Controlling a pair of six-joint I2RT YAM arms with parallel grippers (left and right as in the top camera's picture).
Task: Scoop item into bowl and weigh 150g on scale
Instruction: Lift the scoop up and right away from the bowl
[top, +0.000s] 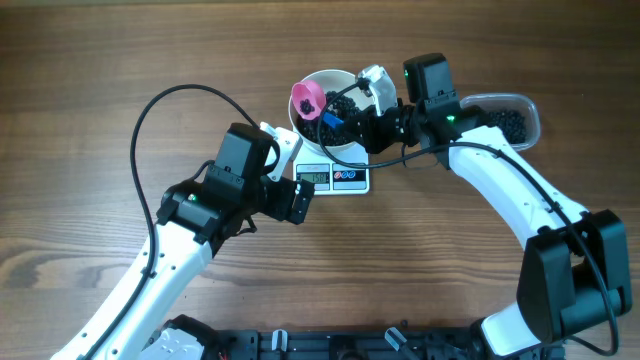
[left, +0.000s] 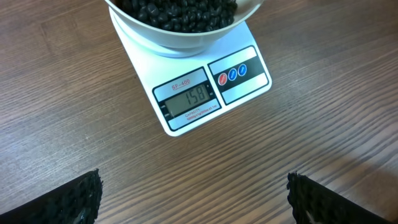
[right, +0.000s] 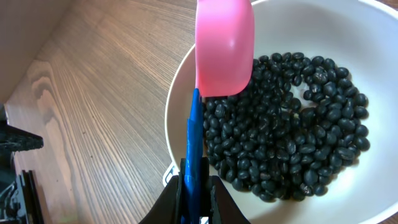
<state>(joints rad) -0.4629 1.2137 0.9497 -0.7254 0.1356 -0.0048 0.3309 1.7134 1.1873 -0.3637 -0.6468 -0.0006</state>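
Observation:
The white bowl (top: 330, 73) stands on the white scale (top: 352, 180) and holds a heap of black beans, the item (top: 342, 104). From the left wrist, the scale (left: 245, 78) shows its lit display under the bowl (left: 180, 42) of beans (left: 180, 12). My right gripper (right: 194, 186) is shut on the blue handle of a pink scoop (right: 224, 46), whose head hangs over the bowl's (right: 373, 37) left rim, above the beans (right: 292, 130). In the overhead view the scoop (top: 305, 100) and right gripper (top: 350, 120) are over the bowl. My left gripper (left: 193, 183) is open and empty, just left of the scale (top: 296, 176).
A clear plastic tub (top: 512, 122) with more black beans sits to the right of the scale, behind the right arm. Bare wooden tabletop surrounds the scale. Both arms reach in from the near edge.

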